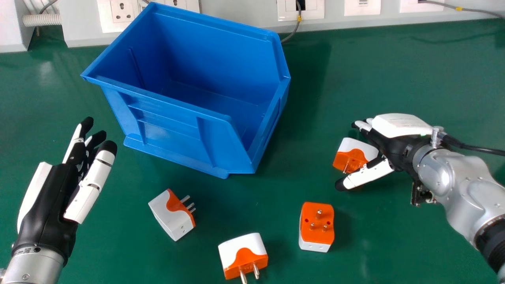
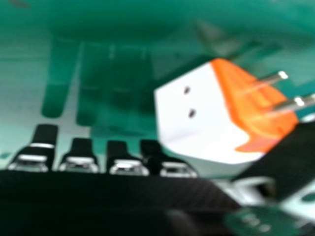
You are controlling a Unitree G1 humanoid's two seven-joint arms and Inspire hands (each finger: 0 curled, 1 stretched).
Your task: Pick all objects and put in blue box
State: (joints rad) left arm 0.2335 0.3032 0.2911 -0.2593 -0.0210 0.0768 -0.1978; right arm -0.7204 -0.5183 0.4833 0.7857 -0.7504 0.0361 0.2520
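On the green table (image 1: 394, 244) stands the blue box (image 1: 169, 136). The right hand (image 1: 402, 127) is open, thumb spread from fingers, and one plug (image 1: 353, 152) lies between them; if they touch it, I cannot tell. The left hand (image 1: 47, 201) is left of the box. Three other plugs (image 1: 171, 217) lie nearer than the box.

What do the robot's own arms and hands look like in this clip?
The left hand is black and white with dark fingertips and a silver forearm. The right hand matches, with a black cable by its wrist, rounded silver forearm housings dotted with screws, and a black section farther up the arm.
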